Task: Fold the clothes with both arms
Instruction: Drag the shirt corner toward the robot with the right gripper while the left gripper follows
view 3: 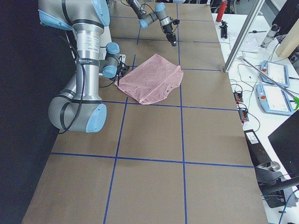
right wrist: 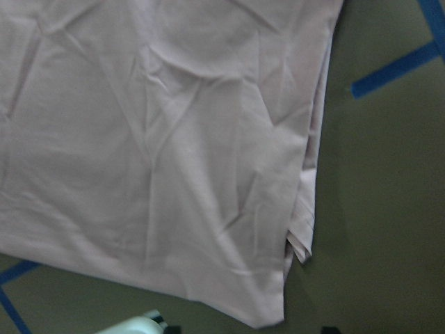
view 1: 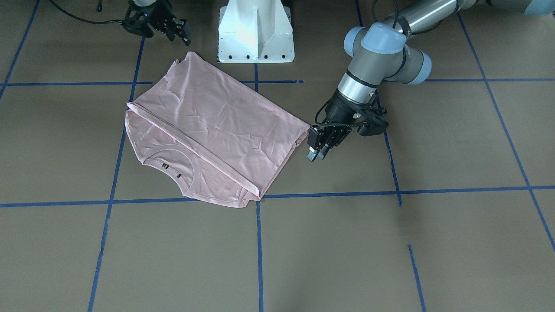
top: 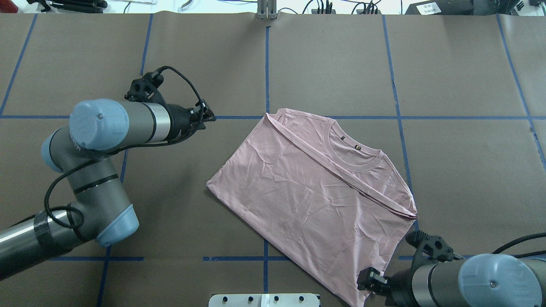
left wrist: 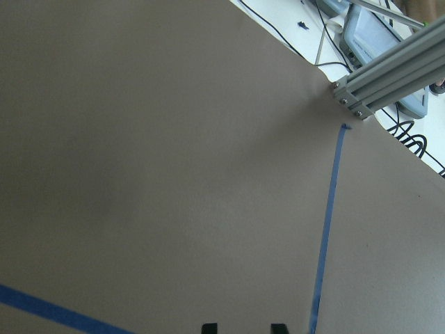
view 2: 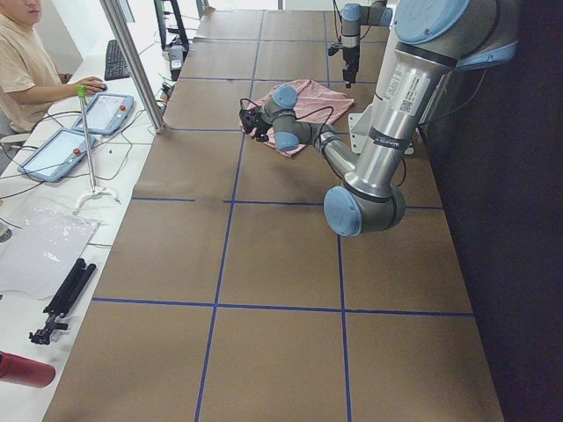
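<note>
T-shirt [view 1: 217, 117] thin pink, creased, folded | left pincer [view 1: 317, 154] spread | right pincer [view 1: 181, 34] spread

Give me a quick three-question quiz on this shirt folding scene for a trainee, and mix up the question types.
1. True or false: the pale pink thin-fabric T-shirt lies folded over itself on the brown paper-covered table, with its neckline showing.
2. Multiple choice: what does the black two-finger left gripper hold? A, the shirt's hem. B, nothing. C, a sleeve.
3. Short answer: whose wrist camera shows the shirt, the left gripper's or the black two-finger right gripper's?

Key: 1 true. 2 B: its fingers are apart over bare table. 3 the right gripper's.
</note>
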